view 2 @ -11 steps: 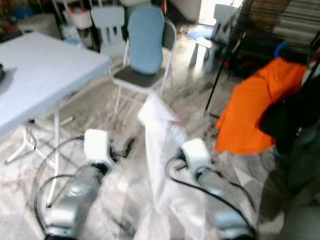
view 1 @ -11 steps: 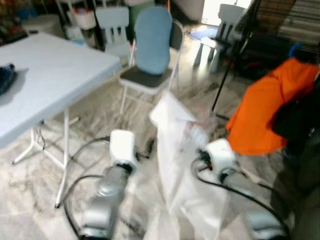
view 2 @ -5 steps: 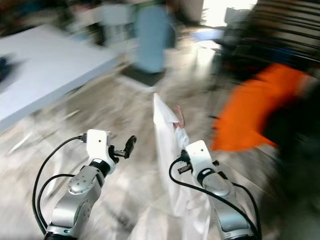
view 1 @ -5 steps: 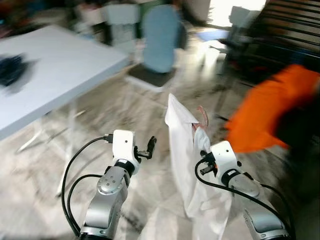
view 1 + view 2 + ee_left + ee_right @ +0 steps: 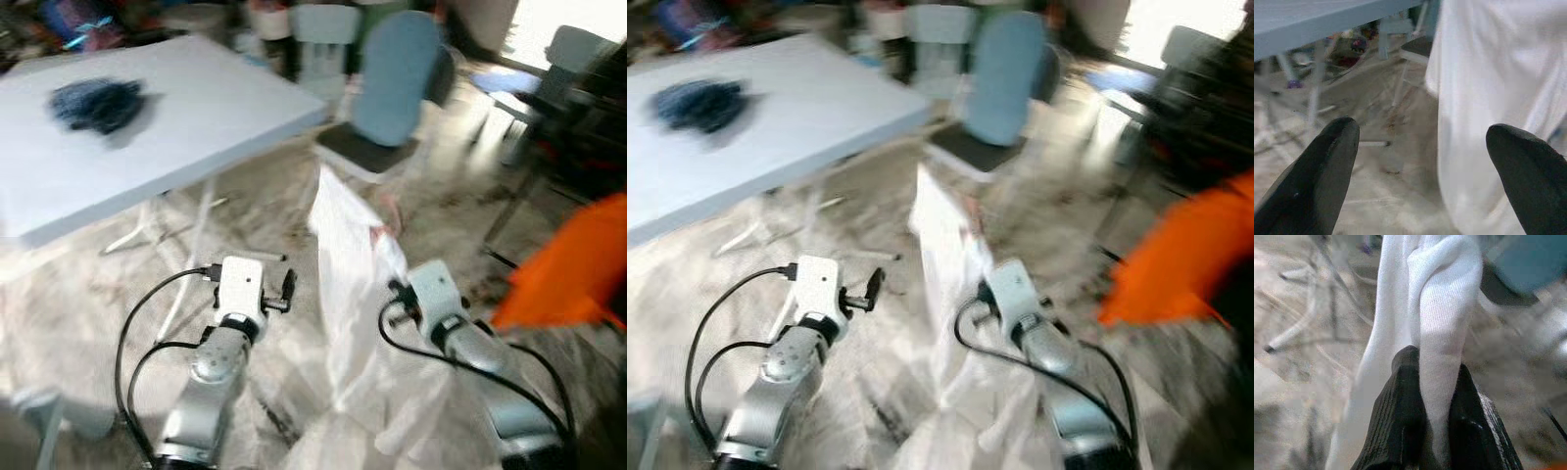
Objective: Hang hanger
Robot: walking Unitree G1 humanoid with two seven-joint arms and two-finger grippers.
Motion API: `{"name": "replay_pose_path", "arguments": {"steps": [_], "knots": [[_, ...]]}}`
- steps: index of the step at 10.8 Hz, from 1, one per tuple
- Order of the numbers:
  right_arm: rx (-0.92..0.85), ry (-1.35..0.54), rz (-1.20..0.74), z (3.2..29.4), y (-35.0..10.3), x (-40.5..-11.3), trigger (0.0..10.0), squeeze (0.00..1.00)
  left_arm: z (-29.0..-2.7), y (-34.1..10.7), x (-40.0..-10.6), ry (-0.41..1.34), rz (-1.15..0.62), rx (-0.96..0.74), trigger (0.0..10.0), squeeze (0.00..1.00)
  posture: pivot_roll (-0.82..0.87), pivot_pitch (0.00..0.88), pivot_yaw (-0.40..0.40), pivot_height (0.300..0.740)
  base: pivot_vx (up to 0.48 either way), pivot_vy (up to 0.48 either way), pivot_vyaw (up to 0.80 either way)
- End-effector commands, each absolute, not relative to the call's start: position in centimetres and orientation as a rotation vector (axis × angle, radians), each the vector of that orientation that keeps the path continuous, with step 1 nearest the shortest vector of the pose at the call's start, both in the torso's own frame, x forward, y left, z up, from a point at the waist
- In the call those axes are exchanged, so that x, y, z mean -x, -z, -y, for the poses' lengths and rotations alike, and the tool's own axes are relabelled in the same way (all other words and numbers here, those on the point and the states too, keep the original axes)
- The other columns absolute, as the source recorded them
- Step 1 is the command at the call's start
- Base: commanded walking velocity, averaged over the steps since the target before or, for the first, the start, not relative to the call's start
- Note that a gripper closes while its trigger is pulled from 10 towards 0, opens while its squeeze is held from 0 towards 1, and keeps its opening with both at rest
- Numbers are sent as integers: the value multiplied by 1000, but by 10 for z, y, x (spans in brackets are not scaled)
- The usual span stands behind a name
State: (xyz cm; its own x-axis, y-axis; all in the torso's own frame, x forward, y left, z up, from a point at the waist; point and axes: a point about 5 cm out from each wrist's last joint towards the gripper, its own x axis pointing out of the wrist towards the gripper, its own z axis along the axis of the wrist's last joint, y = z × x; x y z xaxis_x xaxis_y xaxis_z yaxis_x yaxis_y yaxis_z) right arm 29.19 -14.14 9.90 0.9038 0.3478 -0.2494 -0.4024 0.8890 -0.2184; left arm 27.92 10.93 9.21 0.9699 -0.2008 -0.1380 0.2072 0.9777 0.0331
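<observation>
A white garment (image 5: 353,284) hangs in front of me, its top bunched between the black fingers (image 5: 1405,406) of my right gripper (image 5: 1435,421), which is shut on the cloth. A pinkish bit of the hanger (image 5: 378,233) peeks out at the garment's collar; the rest is hidden in the fabric. The garment's lower part trails down beside my right forearm (image 5: 480,362). My left gripper (image 5: 287,287) is held out beside the garment, apart from it. It is open with nothing between its fingers (image 5: 1317,181).
A white folding table (image 5: 196,108) stands to my left with a dark blue cloth (image 5: 98,103) on it. A blue-backed chair (image 5: 392,88) is ahead. An orange garment (image 5: 578,264) hangs at the right by a dark rack (image 5: 588,127). Marbled floor lies below.
The camera has swung left: the table takes up more of the view and the orange garment has slid to the right edge. Both grippers keep their state.
</observation>
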Motion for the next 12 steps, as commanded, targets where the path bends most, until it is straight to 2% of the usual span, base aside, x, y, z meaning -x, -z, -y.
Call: {"name": "replay_pose_path", "arguments": {"steps": [1,6,10,12], "knots": [[259,-440,-149,137,-112,-295,10000,0,-107,-96,-281,222,-105,-66,10000,0,-176,15,-7,740,0,0,800],[219,-592,-147,118,-124,-293,10000,0,-102,-99,-285,279,-80,-80,10000,0,-175,8,-6,740,0,0,769],[182,-735,-163,111,-139,-285,10000,0,-97,-100,-291,324,-76,-86,10000,0,-185,12,0,740,0,0,0],[178,-760,-189,113,-143,-281,10000,0,-103,-97,-297,259,-79,-110,10000,0,-194,14,2,740,0,0,0]]}}
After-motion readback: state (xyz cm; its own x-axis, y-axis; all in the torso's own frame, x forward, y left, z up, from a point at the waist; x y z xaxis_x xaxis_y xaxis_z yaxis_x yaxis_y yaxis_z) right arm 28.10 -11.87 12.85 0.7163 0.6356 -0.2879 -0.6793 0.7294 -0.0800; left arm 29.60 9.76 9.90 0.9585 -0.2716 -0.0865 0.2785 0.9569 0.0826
